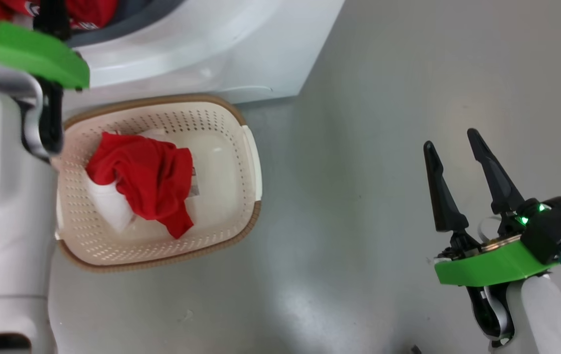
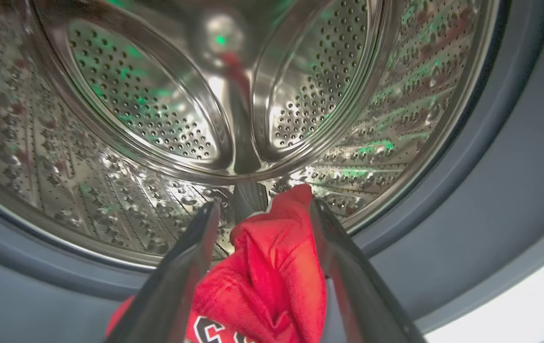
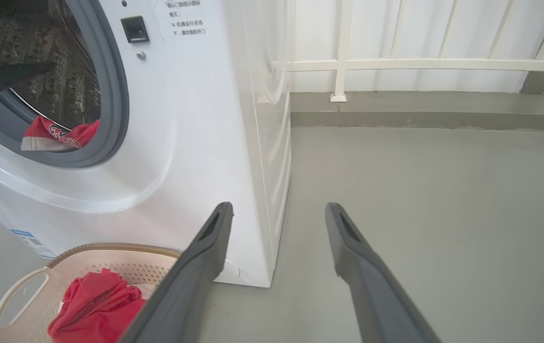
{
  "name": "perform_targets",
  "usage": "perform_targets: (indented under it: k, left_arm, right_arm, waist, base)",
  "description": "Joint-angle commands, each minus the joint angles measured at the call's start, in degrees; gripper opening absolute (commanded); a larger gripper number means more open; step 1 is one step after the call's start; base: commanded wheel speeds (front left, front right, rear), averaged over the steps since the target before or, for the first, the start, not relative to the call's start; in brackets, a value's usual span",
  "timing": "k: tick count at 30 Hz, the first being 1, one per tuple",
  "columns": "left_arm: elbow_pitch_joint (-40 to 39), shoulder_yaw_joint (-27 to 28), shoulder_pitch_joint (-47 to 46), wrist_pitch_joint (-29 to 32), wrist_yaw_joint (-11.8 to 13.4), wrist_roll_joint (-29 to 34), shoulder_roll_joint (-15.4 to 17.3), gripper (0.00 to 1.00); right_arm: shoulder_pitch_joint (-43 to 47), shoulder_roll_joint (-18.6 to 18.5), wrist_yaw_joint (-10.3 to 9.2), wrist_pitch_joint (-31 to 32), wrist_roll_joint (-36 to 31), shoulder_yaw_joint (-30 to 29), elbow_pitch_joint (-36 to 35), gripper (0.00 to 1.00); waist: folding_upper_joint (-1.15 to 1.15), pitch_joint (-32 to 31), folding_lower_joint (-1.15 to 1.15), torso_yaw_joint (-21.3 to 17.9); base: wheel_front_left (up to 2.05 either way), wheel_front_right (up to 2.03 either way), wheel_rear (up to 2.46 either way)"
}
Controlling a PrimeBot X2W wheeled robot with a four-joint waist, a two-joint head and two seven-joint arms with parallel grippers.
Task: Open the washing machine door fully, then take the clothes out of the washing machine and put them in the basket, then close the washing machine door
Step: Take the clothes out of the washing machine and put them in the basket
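The left tool (image 2: 266,205) is held apart, its fingers (image 2: 176,281) straddling a red garment (image 2: 272,271) at the drum mouth of the washing machine (image 3: 195,124). 1 other red garment (image 1: 147,179) is seen in the basket (image 1: 248,162). The right tool (image 1: 450,138) is spread apart, empty, above the floor (image 1: 359,196).
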Motion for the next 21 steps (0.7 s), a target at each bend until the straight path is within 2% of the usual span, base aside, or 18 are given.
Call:
perform_targets:
  k: [1,7,13,21]
  left_arm:
    - [0.2,0.8,-1.9,1.0,-0.4,-0.2,2.5,1.00]
    - [7.5,-1.4,-9.6,5.8,-0.3,1.4,4.4,1.00]
    - [12.5,-3.1,-13.5,9.6,-0.1,2.3,4.9,1.00]
    - [17.5,-6.0,-15.1,13.8,2.8,5.1,6.2,1.00]
  right_arm:
    - [-0.8,-0.4,0.29,-0.4,0.2,1.4,-1.3,1.00]
    - [-2.1,-0.4,0.29,-0.4,0.9,2.7,-0.9,1.00]
    - [-2.5,-0.4,0.29,-0.4,1.4,2.9,-0.6,1.00]
    - [-2.6,-0.4,0.29,-0.4,2.4,3.8,-0.3,1.00]
  waist:
    - [0.00,2.0,0.00,-1.7]
    - [0.00,3.3,0.00,-3.7]
    - [0.00,3.7,0.00,-4.7]
    - [0.00,3.7,0.00,-5.8]
  base:
    - [0.00,0.00,0.00]
    - [0.00,0.00,0.00]
    - [0.00,0.00,0.00]
    - [0.00,0.00,0.00]
